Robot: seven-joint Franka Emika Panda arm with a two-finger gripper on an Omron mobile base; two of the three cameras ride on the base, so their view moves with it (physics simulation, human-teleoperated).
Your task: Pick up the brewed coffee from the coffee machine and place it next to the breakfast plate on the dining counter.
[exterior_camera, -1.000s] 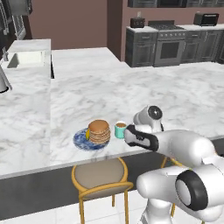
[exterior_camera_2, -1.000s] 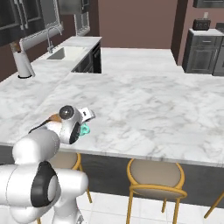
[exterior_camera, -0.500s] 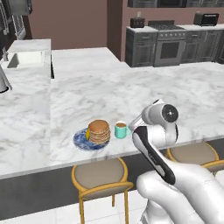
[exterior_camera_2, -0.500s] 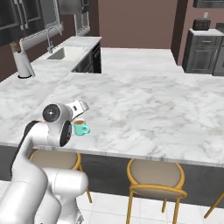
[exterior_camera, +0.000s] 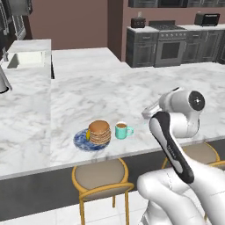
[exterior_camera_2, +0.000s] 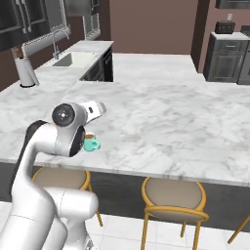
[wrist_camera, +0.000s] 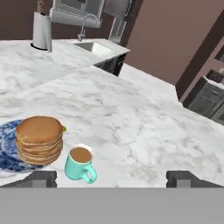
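Standing upright on the dining counter (exterior_camera: 92, 88), a little below and just right of centre in the left base view, the brewed coffee (exterior_camera: 122, 131) sits just beside the breakfast plate (exterior_camera: 82, 141), on its right, apart from the pancake stack (exterior_camera: 99, 132) by a narrow strip of marble. Seen again at lower left of the hand view, mug (wrist_camera: 80, 163) with handle turned toward the camera, brown liquid level inside, plate rim (wrist_camera: 8, 160) at the far left edge. Gripper (wrist_camera: 111, 179) spread wide, jaws well apart, nothing between them; dark fingertips (wrist_camera: 41, 179) rising at the bottom edge, clear of the mug. Judged from this: placement done, step in hand a clean retreat. Best done by lifting the hand straight up and back, away from the counter, keeping the jaws wide so neither tip clips the handle or rim. Avoiding any sideways sweep toward the frame's left, where mug and pancakes stand close together. Moving slowly until well apart from the cup, since a nudge could slop the coffee or slide it against the plate.

Counted: one mug, one plate, one stack of pancakes. Two yellow-framed stools (exterior_camera_2: 172, 197) plainly seen under the counter edge in the right base view, a third only hinted at the lower right corner. One sink (exterior_camera_2: 73, 59) with one tap at upper left of that view, one paper-towel roll (exterior_camera_2: 24, 72) further left.
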